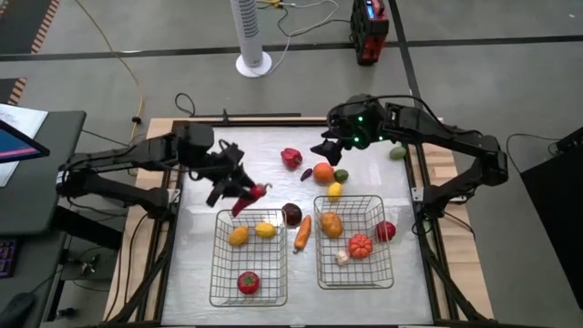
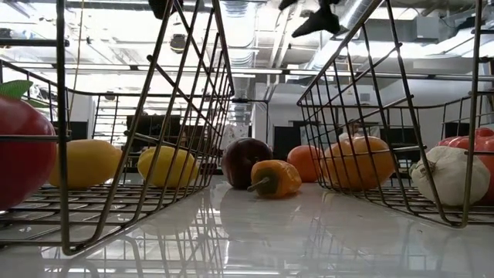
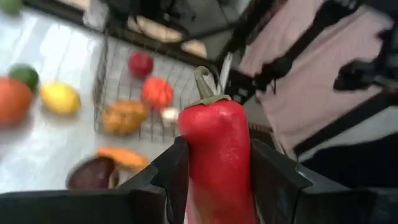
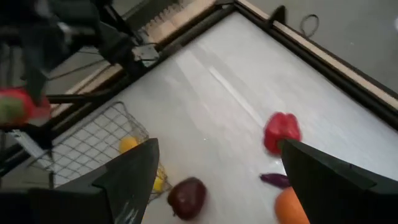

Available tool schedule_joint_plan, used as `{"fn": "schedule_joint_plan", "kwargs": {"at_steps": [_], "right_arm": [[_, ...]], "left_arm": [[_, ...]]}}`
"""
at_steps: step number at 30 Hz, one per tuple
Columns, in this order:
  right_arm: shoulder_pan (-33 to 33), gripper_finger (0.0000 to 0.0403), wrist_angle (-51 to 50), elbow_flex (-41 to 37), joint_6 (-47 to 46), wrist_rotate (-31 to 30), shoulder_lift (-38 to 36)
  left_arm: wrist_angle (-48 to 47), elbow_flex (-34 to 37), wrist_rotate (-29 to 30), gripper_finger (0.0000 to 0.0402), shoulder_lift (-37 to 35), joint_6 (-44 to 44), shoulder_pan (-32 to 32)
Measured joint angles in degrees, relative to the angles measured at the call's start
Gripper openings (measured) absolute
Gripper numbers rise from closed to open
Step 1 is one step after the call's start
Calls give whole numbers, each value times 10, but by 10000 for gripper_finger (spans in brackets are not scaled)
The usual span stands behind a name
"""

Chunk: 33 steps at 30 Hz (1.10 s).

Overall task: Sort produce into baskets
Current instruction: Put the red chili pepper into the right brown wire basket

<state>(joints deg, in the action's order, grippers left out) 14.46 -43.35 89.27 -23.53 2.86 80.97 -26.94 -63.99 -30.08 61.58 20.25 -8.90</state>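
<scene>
red glossy chili pepper (image 3: 216,155) sits clamped between the left gripper (image 1: 239,187) fingers, lifted above the left silver wire basket (image 1: 221,273) (presumably for dropping in). right gripper (image 1: 326,146) hangs wide open, empty, over loose produce.

I see two baskets (image 1: 249,258) side by side on the table (image 1: 196,273), a long orange pepper between them, other produce (image 1: 323,172) behind.
</scene>
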Motion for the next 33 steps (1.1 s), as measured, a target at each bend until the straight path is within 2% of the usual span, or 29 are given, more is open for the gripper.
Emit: {"fn": "schedule_joint_plan", "kwargs": {"at_steps": [4, 7, 11, 17, 23, 29, 33], "right_arm": [[-1, 362, 16, 0, -3, 8, -1], [-1, 362, 18, 0, -18, 8, 0], [0, 362, 23, 0, -42, 8, -1], [1, 362, 55, 0, -107, 21, -12], [-8, 362, 109, 0, -153, 29, -40], [-10, 362, 115, 0, -185, 34, -50], [-15, 362, 111, 0, -191, 49, -49]], "left_arm": [[-33, 0, 76, 133, 5, -5, 45], [-18, 0, 128, 133, 17, -5, 71], [52, 0, 178, 133, 51, -15, 89], [185, 0, 266, 133, 142, -36, 106], [358, 0, 275, 133, 254, -43, 109], [569, 0, 276, 134, 360, 4, 108], [656, 0, 279, 134, 410, 4, 108]]}}
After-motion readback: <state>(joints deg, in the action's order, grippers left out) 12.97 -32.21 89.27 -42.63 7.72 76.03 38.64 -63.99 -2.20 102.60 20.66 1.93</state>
